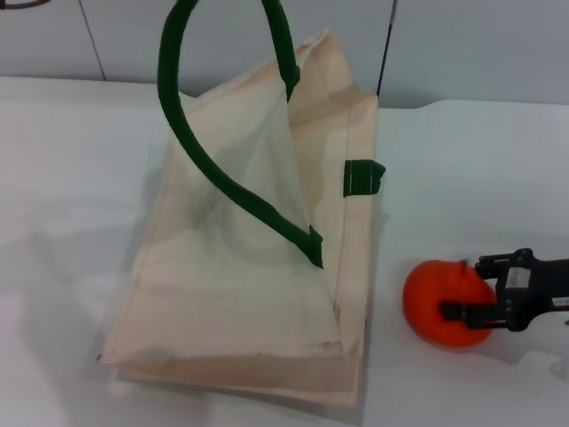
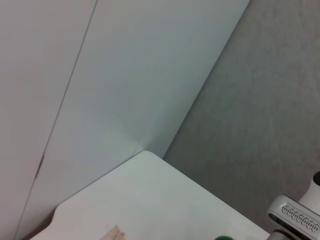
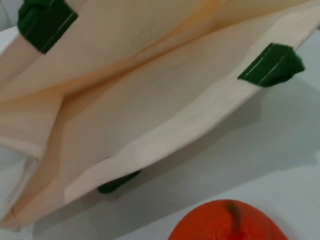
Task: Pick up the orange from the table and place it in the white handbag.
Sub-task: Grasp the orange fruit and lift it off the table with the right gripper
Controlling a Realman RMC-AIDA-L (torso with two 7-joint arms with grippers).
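The table (image 1: pixel 71 178) is a plain white top filling most of the head view, w/ broad bare surface on the robot's left of the bag and a smaller bare patch at far right behind the fruit; its back edge runs along a pale wall, and the left wrist view shows 1 rounded corner of the table (image 2: pixel 145 200) against wall and grey floor. The white handbag (image 1: pixel 240 276) lies mid-table, its upper panel lifted so the mouth gapes, 1 dark green handle (image 1: pixel 191 133) looping up above it and a green tab (image 1: pixel 363 176) sticking out at the edge facing the robot's right. In the right wrist view the white handbag (image 3: pixel 150 125) shows its layered cream edges w/ 3 green tabs, a strip of bare table between that edge and the fruit. The orange (image 1: pixel 442 302) sits on the table just beside the bag's right edge, not touching it; its dark stem shows on the orange (image 3: pixel 230 225) in the right wrist view. The right gripper (image 1: pixel 467 286) comes in from the right edge, black fingers spread either side of the fruit at its right flank, not clearly clamped. Left gripper: not seen.
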